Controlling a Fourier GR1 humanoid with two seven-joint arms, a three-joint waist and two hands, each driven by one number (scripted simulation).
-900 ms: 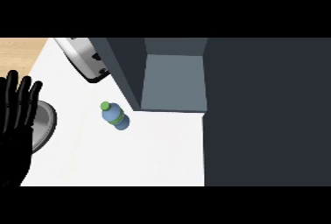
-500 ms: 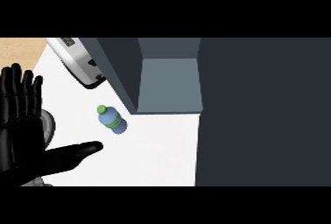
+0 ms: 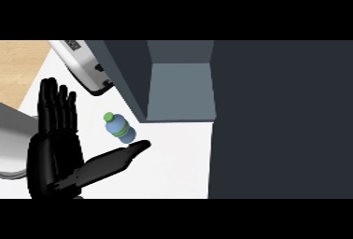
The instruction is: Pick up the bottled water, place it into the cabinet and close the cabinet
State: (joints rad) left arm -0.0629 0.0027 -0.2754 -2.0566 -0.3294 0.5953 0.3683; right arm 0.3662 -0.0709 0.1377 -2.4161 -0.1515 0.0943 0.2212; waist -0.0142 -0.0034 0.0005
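The bottled water (image 3: 117, 127) stands on the white counter (image 3: 172, 158). It is pale blue with a green band, and its green cap is on top. My left hand (image 3: 55, 158) is open at the view's left, fingers straight and pointing up. Its thumb (image 3: 127, 154) sticks out to the right and ends just below the bottle; whether it touches I cannot tell. The fingers stand to the left of the bottle, apart from it. The cabinet (image 3: 180, 91) stands open right behind the bottle, and its grey inside shows. My right hand shows nowhere.
A grey and white appliance (image 3: 86, 65) sits at the back left beside the cabinet. A grey rounded object (image 3: 14, 144) lies at the left edge, partly behind my hand. A large dark panel (image 3: 276, 116) fills the right side. Wooden floor (image 3: 21, 70) shows at upper left.
My left hand has come further into view and moved toward the bottle, its thumb now spread out under it. The bottle stands as before.
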